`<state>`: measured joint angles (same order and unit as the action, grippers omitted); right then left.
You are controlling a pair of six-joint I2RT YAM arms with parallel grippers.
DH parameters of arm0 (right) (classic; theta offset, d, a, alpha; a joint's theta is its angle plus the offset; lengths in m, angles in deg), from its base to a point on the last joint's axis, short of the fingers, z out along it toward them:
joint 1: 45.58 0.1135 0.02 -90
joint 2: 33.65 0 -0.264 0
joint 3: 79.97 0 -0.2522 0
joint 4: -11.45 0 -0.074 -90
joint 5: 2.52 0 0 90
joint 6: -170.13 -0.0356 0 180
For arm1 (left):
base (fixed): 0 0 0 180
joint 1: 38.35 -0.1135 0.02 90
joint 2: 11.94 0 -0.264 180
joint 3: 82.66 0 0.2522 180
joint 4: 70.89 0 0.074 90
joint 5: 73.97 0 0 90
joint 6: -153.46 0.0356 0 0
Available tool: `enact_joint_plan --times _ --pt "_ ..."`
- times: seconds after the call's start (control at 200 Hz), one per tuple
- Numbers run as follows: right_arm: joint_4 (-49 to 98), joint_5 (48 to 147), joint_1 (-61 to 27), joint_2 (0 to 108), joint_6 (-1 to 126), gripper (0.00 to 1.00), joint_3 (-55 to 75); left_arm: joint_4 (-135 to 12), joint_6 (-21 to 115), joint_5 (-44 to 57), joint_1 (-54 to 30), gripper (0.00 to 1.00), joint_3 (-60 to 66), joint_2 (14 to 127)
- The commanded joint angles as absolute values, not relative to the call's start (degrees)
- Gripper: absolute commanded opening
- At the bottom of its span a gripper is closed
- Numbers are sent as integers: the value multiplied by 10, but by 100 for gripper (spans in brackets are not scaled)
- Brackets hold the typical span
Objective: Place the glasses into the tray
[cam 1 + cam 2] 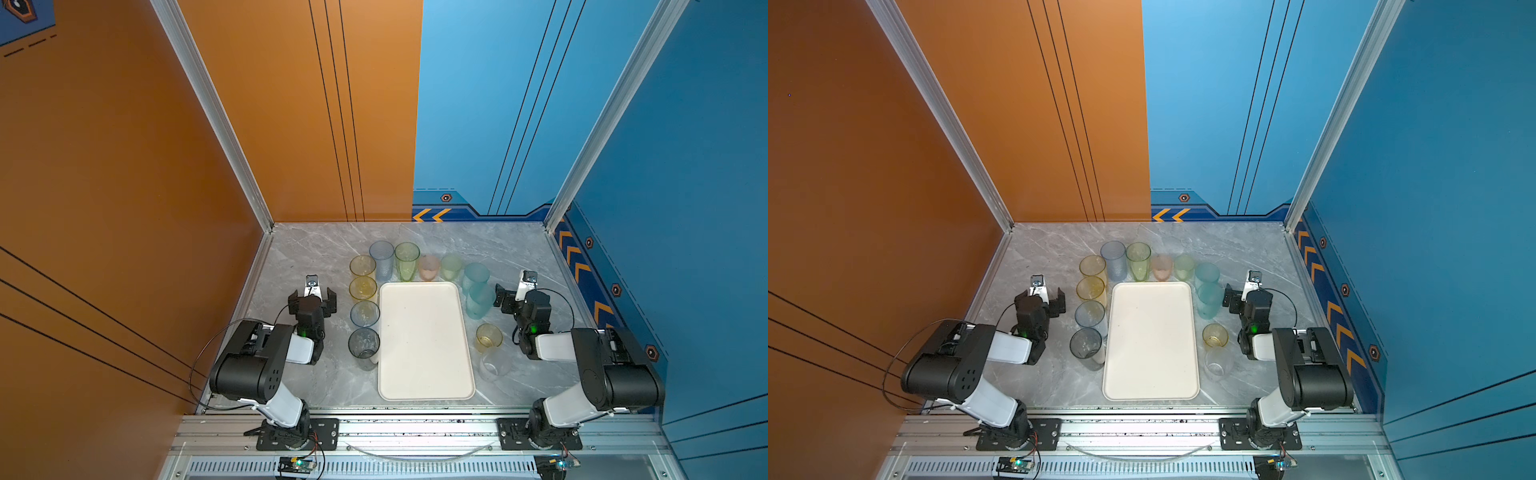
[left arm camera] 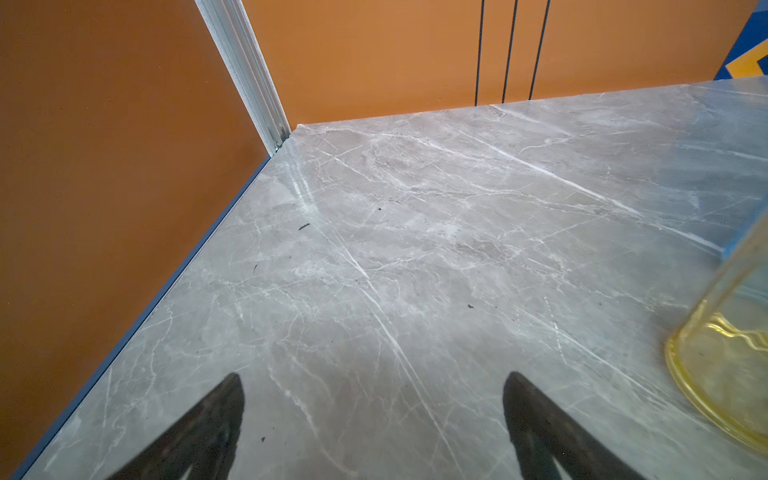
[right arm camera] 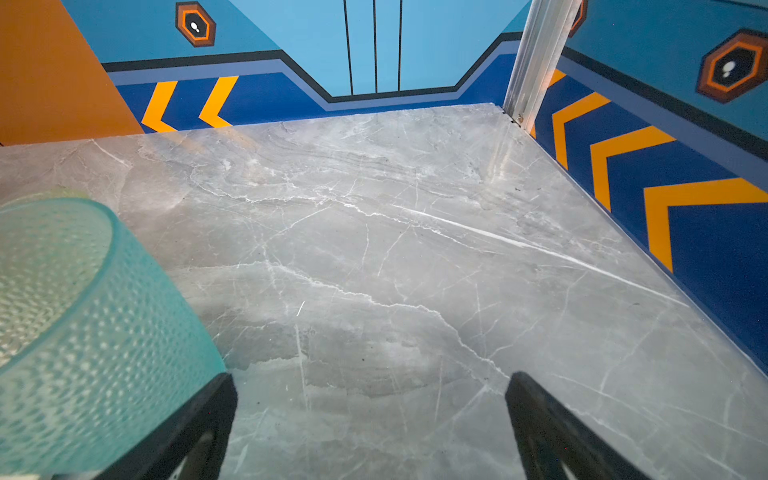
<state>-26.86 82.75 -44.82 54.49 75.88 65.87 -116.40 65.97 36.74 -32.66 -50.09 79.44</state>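
Glasses (image 1: 407,255): none gripped, none yet in tray (image 1: 426,374). Left gripper (image 2: 376,376): jaws spread fully, nothing between, only bare table (image 2: 415,249) ahead. Right gripper (image 3: 371,376): same, wide apart and empty.

Just beside left gripper, yellow glass (image 2: 723,353), upright. Just beside right gripper, teal glass (image 3: 83,311), upright, very close to one finger; touching or not, cannot tell.

Further out, in both top views: four in a column hugging tray's left edge, four in a row behind its far edge, four down its right edge, ending in clear glass (image 1: 494,365). Tray itself flat in the middle between both arms, empty.

Probably at the very start, first pick not yet begun.

Chief risk: knocking a neighbour over, from tight packing, with hardly room for an open finger between two walls. Also:
- Tipping a tall one by pushing high on its side.
- Slipping out of a pinch, thanks to tapered walls.
- Catching tray's rim on the way across after too low a lift.
- Misjudging clear glass, nearly invisible against the marbled table.
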Motion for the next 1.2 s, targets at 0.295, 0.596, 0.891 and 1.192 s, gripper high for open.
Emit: enact_joint_plan --times 0.295,0.596,0.891,1.192 --pt "-268 820 -446 550 764 100 647 -1132 650 312 -340 98 -482 782" --pt "-268 822 -447 550 763 100 648 -1116 644 279 -354 73 -477 779" --pt "-273 836 -454 550 758 100 650 -959 629 416 -322 61 -449 641" --pt "-257 823 -465 530 738 94 651 -574 588 463 -286 50 -316 400"
